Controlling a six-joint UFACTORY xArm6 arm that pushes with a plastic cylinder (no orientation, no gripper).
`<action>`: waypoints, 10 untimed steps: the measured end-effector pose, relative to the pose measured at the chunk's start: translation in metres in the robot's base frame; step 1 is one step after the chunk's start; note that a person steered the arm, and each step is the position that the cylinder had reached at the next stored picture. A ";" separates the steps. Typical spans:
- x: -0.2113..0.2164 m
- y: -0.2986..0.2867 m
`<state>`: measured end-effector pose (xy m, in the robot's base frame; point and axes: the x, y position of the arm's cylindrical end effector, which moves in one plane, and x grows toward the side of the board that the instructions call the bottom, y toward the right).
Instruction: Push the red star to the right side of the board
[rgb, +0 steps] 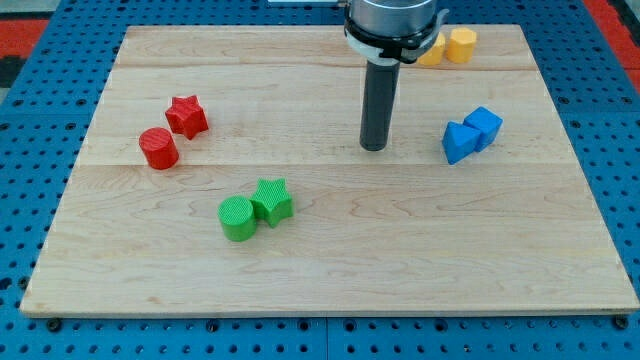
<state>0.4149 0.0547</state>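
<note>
Red star on the view's left part of the wooden board, touching or just beside the red cylinder below-left of it; tip of the dark rod near board centre, well apart from the star to its right, no block in contact. No hand fitted, so nothing clenched, nothing grasped. Green cylinder against green star below centre-left; two blue blocks together on the right, shapes unclear; two yellow blocks at top, one partly hidden behind the rod mount.
</note>
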 end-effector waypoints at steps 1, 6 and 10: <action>0.000 -0.011; -0.061 -0.006; -0.094 -0.136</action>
<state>0.3211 -0.0808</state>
